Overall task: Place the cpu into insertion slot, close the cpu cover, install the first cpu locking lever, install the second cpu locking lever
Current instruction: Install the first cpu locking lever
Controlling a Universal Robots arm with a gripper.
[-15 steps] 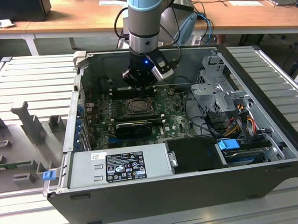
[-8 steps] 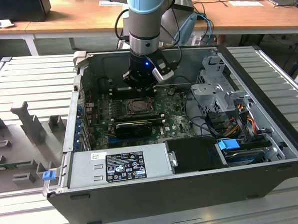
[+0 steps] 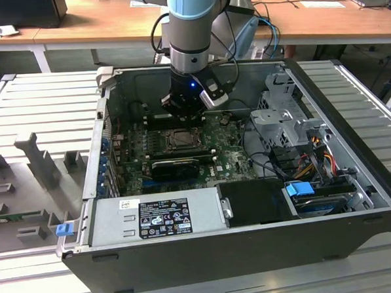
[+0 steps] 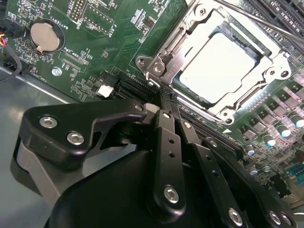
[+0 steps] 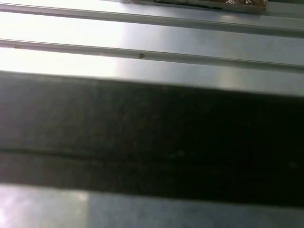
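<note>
The cpu [image 4: 216, 64], with its pale silvery top, lies flat in the insertion slot [image 3: 162, 142] on the green board. The silver cpu cover [image 4: 176, 40] lies down around it, so the chip shows through its window. A thin metal lever rod [image 4: 259, 21] runs slantwise past the far side of the socket. My black gripper [image 4: 159, 102] hangs just off one socket corner, its two fingers drawn together with nothing visible between them. In the exterior view the gripper [image 3: 186, 111] sits low inside the case, just behind the socket.
The open computer case [image 3: 352, 128] lies on a ribbed grey table. A grey power supply [image 3: 153, 217] fills its front, a long black card [image 3: 177, 166] lies before the socket, and a drive cage [image 3: 283, 122] with cables stands at the exterior view's right. A coin battery [image 4: 43, 35] sits on the board.
</note>
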